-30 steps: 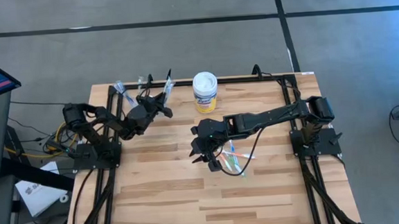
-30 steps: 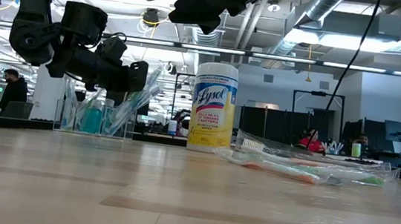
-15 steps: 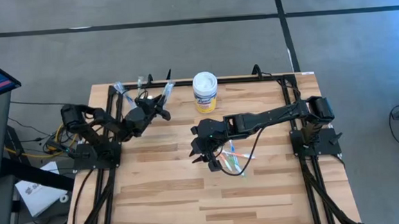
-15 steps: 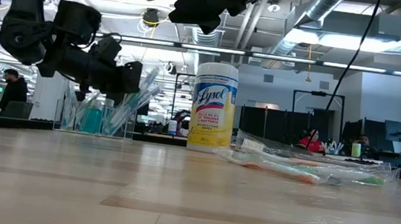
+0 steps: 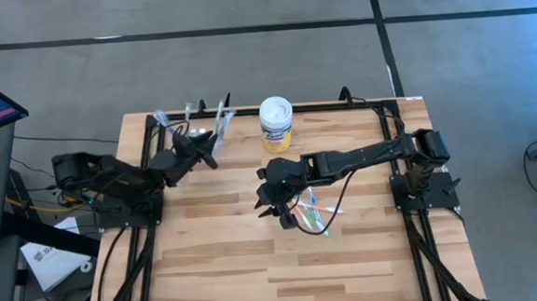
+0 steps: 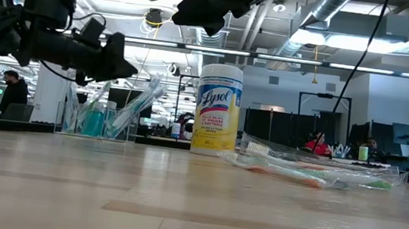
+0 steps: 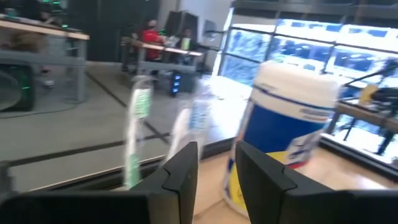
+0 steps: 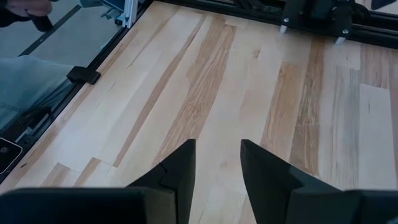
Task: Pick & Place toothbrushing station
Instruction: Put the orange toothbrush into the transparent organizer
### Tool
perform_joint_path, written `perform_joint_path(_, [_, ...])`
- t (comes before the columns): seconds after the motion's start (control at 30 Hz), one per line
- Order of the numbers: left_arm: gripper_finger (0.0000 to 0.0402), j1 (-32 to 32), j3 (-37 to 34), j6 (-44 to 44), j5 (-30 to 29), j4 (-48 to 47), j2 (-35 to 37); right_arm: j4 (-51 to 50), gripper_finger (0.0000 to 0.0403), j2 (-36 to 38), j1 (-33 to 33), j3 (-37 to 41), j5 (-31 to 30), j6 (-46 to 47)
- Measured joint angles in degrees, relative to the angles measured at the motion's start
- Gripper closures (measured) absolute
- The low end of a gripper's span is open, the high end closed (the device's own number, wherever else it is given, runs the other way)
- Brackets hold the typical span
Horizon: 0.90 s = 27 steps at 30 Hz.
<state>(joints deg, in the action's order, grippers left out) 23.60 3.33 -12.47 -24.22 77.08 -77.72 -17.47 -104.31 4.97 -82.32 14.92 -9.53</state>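
Observation:
A clear cup (image 6: 99,121) stands at the table's far left with a teal tube and several toothbrushes (image 6: 138,105) leaning out of it; from above the brushes (image 5: 222,119) fan outward. My left gripper (image 5: 208,154) hangs open just to the near side of the cup, level, touching nothing; its wrist view shows a green brush (image 7: 138,118) and a white-blue one (image 7: 191,118) beyond its fingers. More toothbrushes (image 5: 316,213) lie flat in clear wrap at mid-table. My right gripper (image 5: 277,211) hovers open above the table beside them.
A white-lidded, yellow-labelled round tub (image 5: 276,122) stands at the far edge, right of the cup, also close ahead in the left wrist view (image 7: 289,130). Bare wood (image 8: 211,93) stretches across the near half of the table. Black frame rails (image 5: 340,104) edge the table.
My left gripper has drawn back from the cup toward the table's left edge, rising a little and rolling slightly. The toothbrushes stay leaning in the cup.

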Motion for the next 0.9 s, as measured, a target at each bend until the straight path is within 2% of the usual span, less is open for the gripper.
perform_joint_path(0.4, [0.0302, -6.6, -0.6, 0.0, 2.2, -0.2, 2.7, -2.0, 0.0285, 0.0, -0.3, 0.7, 0.0, 5.0])
perform_joint_path(0.73, [0.0302, -14.8, -0.6, 0.0, 10.6, -0.1, 2.7, -3.5, 0.0285, 0.0, -3.0, 8.8, -0.1, 13.1])
perform_joint_path(0.9, [0.0302, -19.8, -0.6, 0.0, 11.1, -0.1, 2.7, -6.6, 0.0285, 0.0, -4.8, 10.9, -3.1, 16.5])
